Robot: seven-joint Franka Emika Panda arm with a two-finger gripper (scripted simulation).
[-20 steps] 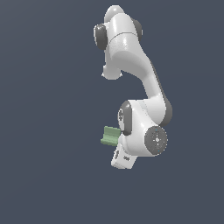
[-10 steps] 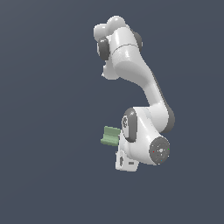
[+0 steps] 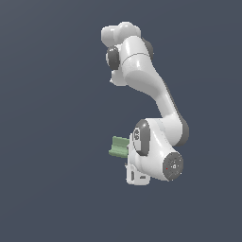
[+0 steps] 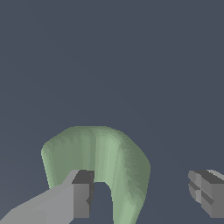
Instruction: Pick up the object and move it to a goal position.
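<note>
The object (image 3: 119, 146) is a small pale green ridged piece, seen in the exterior view just left of the white arm's wrist joint (image 3: 156, 151). In the wrist view it (image 4: 109, 153) looks like a green arch with a hollow underside. My gripper (image 4: 144, 192) is open, with its grey fingertips (image 4: 82, 192) wide apart. One fingertip sits in front of the arch's hollow and the other stands clear beside the arch. One wall of the arch lies between them, with no visible contact. In the exterior view the fingers are hidden behind the arm.
Only a flat dark blue-grey background shows in both views. The arm's upper links (image 3: 134, 61) rise above the wrist in the exterior view. No goal marker, table edge or other object shows.
The arm's upper links have dropped lower in the exterior view and the lower joint has shifted slightly right. The green object has stayed in about the same place.
</note>
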